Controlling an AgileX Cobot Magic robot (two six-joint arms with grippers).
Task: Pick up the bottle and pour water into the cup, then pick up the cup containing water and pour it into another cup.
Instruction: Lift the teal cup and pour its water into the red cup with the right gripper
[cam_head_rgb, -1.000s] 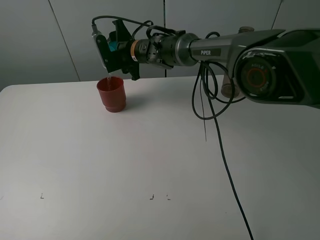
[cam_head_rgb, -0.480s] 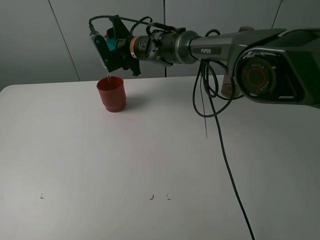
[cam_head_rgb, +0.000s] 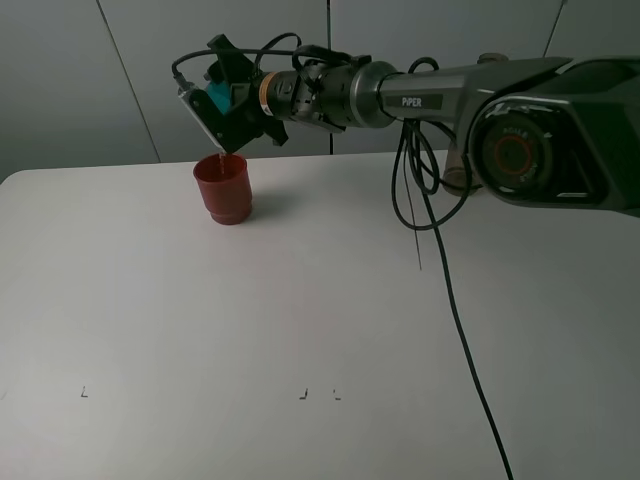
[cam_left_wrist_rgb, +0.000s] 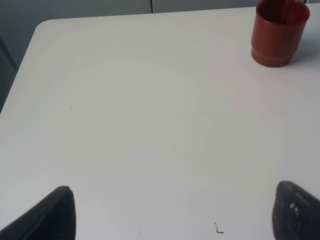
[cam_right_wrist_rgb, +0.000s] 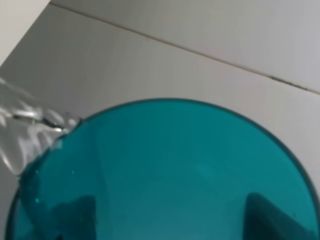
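Note:
My right gripper (cam_head_rgb: 224, 103) reaches across to the far left and is shut on the teal see-through cup (cam_head_rgb: 216, 94), tipped steeply over the red cup (cam_head_rgb: 222, 188). In the right wrist view the teal cup (cam_right_wrist_rgb: 165, 165) fills the frame and water (cam_right_wrist_rgb: 22, 130) runs off its rim. The red cup stands upright on the table and also shows in the left wrist view (cam_left_wrist_rgb: 278, 33). My left gripper (cam_left_wrist_rgb: 172, 215) is open and empty, low over the table, well short of the red cup. The bottle (cam_head_rgb: 456, 178) stands behind my right arm, mostly hidden.
The white table (cam_head_rgb: 300, 320) ends at a grey wall close behind the red cup. My right arm's black cable (cam_head_rgb: 440, 290) hangs down and trails across the table's right half. Small marks (cam_head_rgb: 318, 395) sit near the front edge.
My right wrist has rolled further and risen slightly, tipping the teal cup more steeply over the red cup. The red cup has not moved.

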